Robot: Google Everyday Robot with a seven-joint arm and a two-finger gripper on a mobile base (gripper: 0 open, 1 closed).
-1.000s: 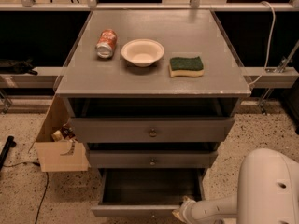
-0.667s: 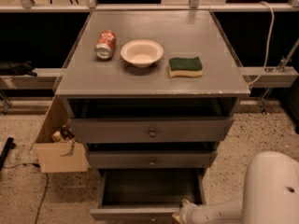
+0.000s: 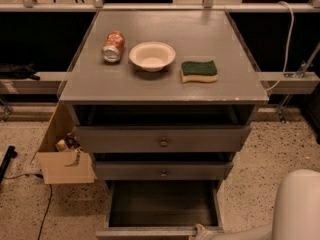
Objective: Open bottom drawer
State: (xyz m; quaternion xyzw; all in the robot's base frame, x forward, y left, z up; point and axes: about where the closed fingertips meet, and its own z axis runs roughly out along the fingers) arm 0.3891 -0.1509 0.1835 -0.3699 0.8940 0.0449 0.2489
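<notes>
- Bottom grey-painted drawer (image 3: 162,204), narrowest of three, sits pulled out toward the near edge, its plain inside exposed.
- White gripper (image 3: 200,231) sits at its front panel, placed for pulling; I cannot tell its grip state.

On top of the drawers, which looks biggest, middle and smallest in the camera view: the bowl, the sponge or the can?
1. bowl: largest.
2-3. sponge and can: nearly alike, so unranked.
The pincer is low in view, at the front edge of the open bottom drawer.
</notes>
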